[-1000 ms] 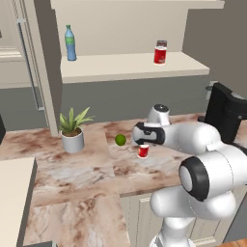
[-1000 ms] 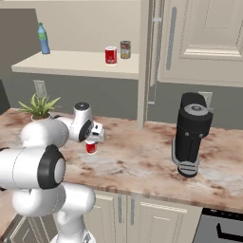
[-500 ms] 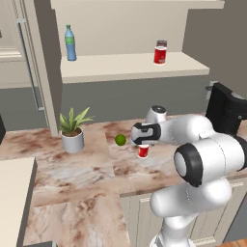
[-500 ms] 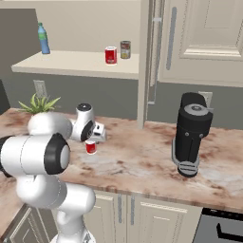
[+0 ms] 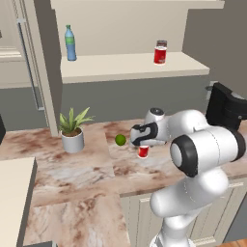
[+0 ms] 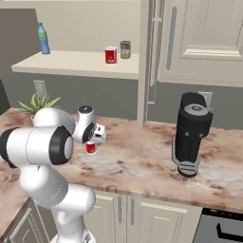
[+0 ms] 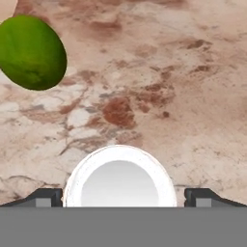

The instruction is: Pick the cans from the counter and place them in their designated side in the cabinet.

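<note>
One red can (image 5: pixel 143 152) (image 6: pixel 90 147) with a white top stands upright on the marbled counter (image 5: pixel 72 173) (image 6: pixel 142 166). My gripper (image 5: pixel 140 141) (image 6: pixel 98 136) hangs just above it, pointing down. In the hand view the can's white top (image 7: pixel 119 181) lies between the two dark fingertips (image 7: pixel 46 197), which stand wide apart on either side; the gripper (image 7: pixel 123 198) is open and holds nothing. A second red can (image 5: pixel 160 53) (image 6: pixel 110 55) stands on the cabinet's shelf board (image 5: pixel 120 67) (image 6: pixel 71 64), toward its right end.
A green lime (image 5: pixel 120 140) (image 7: pixel 31 50) lies just left of the counter can. A potted plant (image 5: pixel 72 132) (image 6: pixel 38 102) stands further left. On the shelf are a tan-labelled can (image 6: pixel 125 49) and a blue bottle (image 5: pixel 71 42) (image 6: pixel 43 39). A black coffee machine (image 6: pixel 190 133) stands at the right.
The hand has sunk a little closer to the can on the counter, and the arm's elbow has swung. The can has not moved.
</note>
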